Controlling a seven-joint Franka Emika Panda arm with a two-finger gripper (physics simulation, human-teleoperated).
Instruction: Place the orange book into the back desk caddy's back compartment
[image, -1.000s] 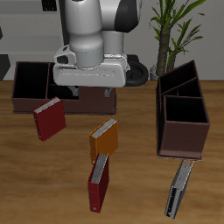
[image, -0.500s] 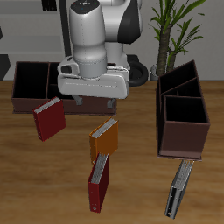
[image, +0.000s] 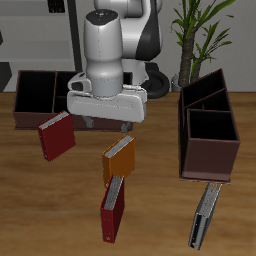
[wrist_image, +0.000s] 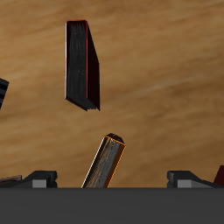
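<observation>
The small bright orange hardcover book (image: 118, 159) stands on edge near the middle of the wooden tabletop (image: 150, 215), untouched, with a dark red book (image: 112, 208) just in front of it toward the front edge. A second dark red book (image: 56, 135) sits nearer the long, low dark brown divided caddy (image: 35, 95) at the back edge. Here comes the two-finger gripper (image: 104, 118), hanging above and just behind the orange book, fingers spread apart and holding nothing; the wrist view shows the orange book (wrist_image: 106, 162) between the two fingertip pads (wrist_image: 40, 178).

The risk, as I read it: the red book crowds the orange one, so a descent slightly off line could clip it or topple the orange book before the fingers close. The other brown caddy (image: 207, 130) also invites a wrong drop.

Compared with a second ago, the hand has dropped lower and eased forward toward the book; the books haven't budged.
</observation>
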